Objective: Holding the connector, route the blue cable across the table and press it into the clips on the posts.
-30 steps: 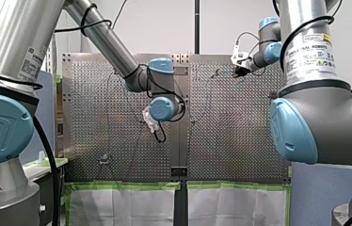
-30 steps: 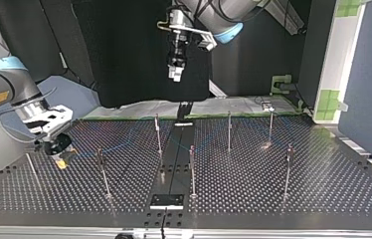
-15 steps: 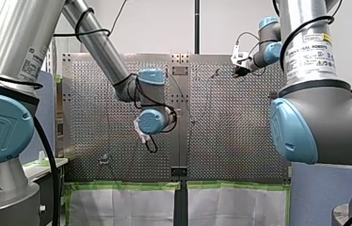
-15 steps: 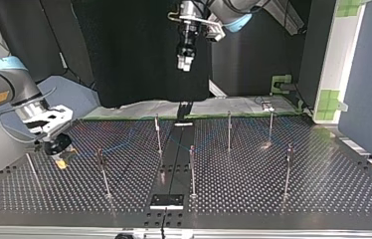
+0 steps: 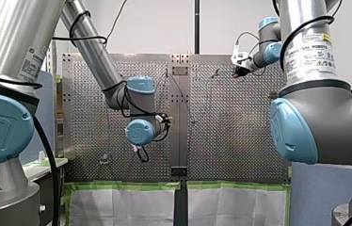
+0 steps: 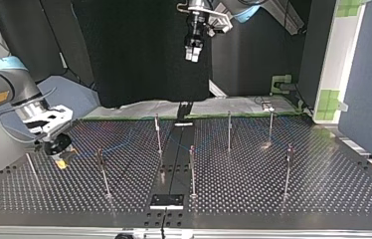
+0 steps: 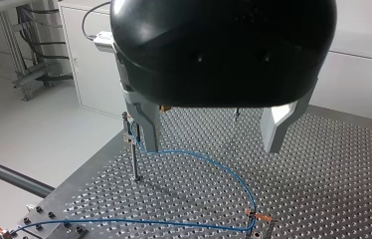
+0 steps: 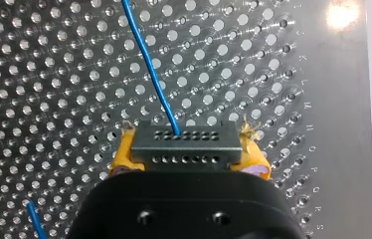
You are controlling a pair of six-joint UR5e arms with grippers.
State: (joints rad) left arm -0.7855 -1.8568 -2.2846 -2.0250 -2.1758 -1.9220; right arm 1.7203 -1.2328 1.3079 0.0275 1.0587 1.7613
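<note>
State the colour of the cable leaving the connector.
The cable is blue; clearest in the right wrist view.

our left arm (image 5: 92, 47) reaches out and bends down at the wrist. our left gripper (image 7: 211, 147) hangs high, pointing down, its 2 fingers (image 7: 144, 124) wide apart with nothing in them. our right gripper (image 6: 59, 155) sits low, its 2 yellow pads (image 8: 123, 154) squeezed tight on the connector (image 8: 184, 147).

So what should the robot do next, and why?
Probably lower my left claw toward the blue cable: it hangs open, high above the table, while the cable loops slack between posts and my right claw holds the connector.
</note>
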